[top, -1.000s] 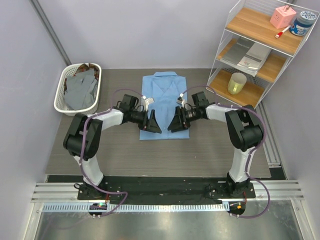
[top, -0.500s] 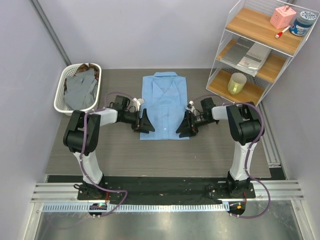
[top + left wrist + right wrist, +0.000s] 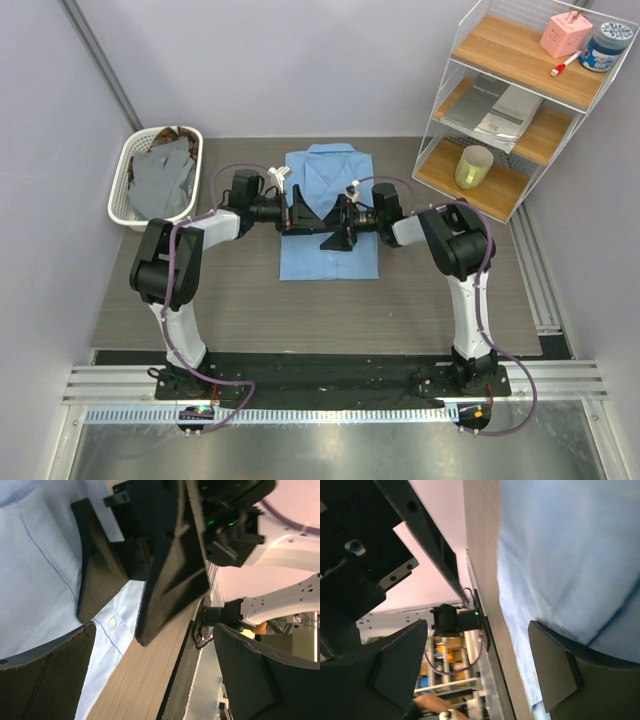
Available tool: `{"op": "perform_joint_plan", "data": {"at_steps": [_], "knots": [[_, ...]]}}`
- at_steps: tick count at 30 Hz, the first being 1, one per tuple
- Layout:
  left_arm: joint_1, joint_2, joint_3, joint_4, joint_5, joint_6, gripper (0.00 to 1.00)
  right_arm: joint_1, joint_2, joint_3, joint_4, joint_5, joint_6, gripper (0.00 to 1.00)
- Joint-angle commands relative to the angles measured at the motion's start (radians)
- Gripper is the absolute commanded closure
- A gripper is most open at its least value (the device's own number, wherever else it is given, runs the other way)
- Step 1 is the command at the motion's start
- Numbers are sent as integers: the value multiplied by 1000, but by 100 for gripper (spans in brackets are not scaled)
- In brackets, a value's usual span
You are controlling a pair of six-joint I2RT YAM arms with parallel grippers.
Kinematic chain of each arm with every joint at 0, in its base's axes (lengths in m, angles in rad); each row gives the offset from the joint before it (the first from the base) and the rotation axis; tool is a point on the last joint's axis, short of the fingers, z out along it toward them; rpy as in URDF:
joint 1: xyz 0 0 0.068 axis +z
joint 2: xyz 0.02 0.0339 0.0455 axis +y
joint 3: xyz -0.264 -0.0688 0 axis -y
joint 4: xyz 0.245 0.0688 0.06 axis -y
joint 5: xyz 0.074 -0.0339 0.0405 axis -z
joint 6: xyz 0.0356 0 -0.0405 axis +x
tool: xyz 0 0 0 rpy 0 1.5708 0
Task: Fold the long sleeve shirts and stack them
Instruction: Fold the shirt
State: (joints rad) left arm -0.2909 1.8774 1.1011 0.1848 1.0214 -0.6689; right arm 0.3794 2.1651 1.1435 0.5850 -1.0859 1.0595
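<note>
On the bench [image 3: 180,290], folded blue shirt [image 3: 330,258] lying flat, left jaws and right jaws facing over it, both standing apart, left wrist view alone showing a button [image 3: 112,623], top view alone showing basket [image 3: 122,180] holding grey shirt [image 3: 165,180]

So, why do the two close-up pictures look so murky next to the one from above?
Top external view: evenly lit and sharp across the light blue shirt. Left wrist view: tilted sideways, its own fingers dark, soft-edged shapes in the lower corners. Right wrist view: fingers dark too, background washed out pink.
</note>
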Motion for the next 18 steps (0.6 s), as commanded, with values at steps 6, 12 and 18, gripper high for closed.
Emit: {"op": "perform_joint_plan", "data": {"at_steps": [6,12,18], "knots": [[51,173,-38,7,-58,72,0,-40,170,-42,106,58,21,12],[122,164,-70,-110,-81,155,0,-51,78,-113,81,29,1,12],[134,-91,-55,-434,-99,440,0,-149,-177,5,-641,-9,-566,18]]}}
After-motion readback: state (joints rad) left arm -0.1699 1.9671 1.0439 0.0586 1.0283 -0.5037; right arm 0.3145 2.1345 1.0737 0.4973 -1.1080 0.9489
